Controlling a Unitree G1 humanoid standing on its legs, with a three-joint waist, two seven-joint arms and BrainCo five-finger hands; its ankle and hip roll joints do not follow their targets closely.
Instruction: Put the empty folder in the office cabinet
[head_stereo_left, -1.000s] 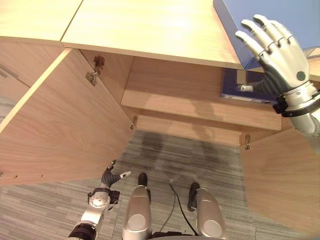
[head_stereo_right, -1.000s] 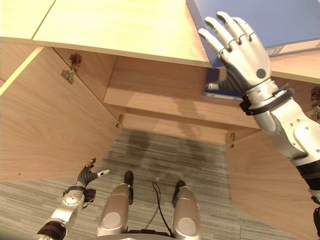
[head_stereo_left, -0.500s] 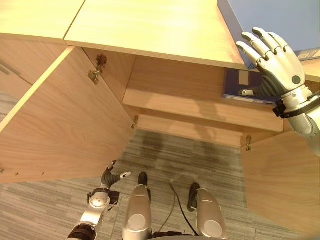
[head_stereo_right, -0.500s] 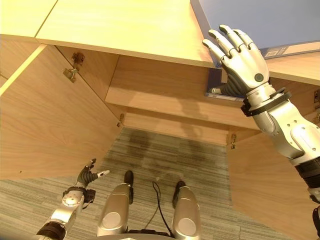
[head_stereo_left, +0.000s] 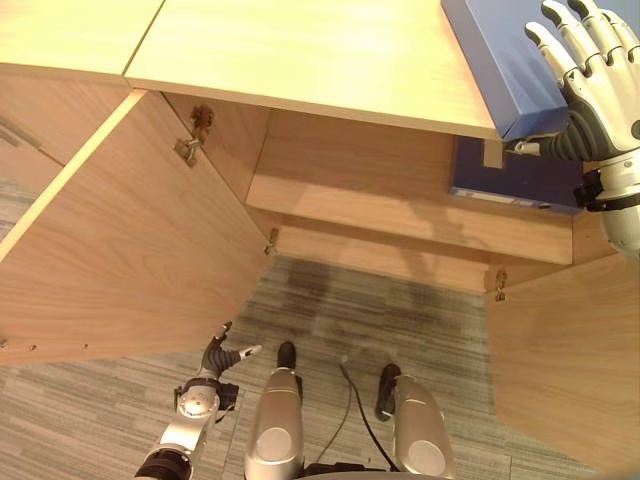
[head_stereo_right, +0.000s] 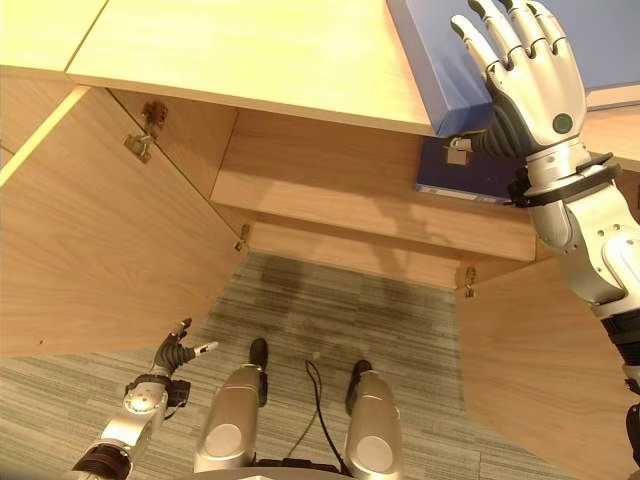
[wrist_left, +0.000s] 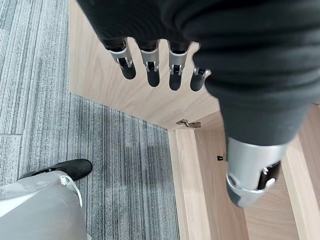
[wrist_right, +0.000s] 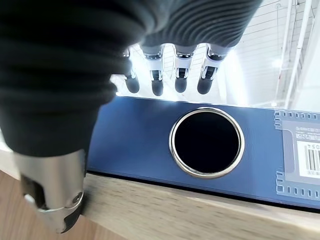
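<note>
My left hand (head_stereo_left: 215, 360): hangs low by the grey carpet floor (head_stereo_left: 120, 420), near the open left cabinet door (head_stereo_left: 110, 250); my fingers are loosely spread and hold nothing.
Cabinet (head_stereo_left: 300, 60): light wood, both doors swung open, a shelf (head_stereo_left: 400, 215) inside.
Second folder (head_stereo_left: 515, 180): dark blue, lying on that shelf at its right end.
Folder (head_stereo_right: 440, 50): blue, lying flat on the cabinet top at the right, its spine at the front edge. In my right wrist view the spine (wrist_right: 150, 145) shows a round metal-rimmed finger hole (wrist_right: 207, 142) and a white label (wrist_right: 300, 155).
My right hand (head_stereo_right: 530, 85): over the folder's left part, fingers straight and slightly apart above the cover, thumb (head_stereo_right: 470, 148) down in front of the spine; not clamped on it.
Right cabinet door (head_stereo_left: 565, 360): open, below my right arm.
</note>
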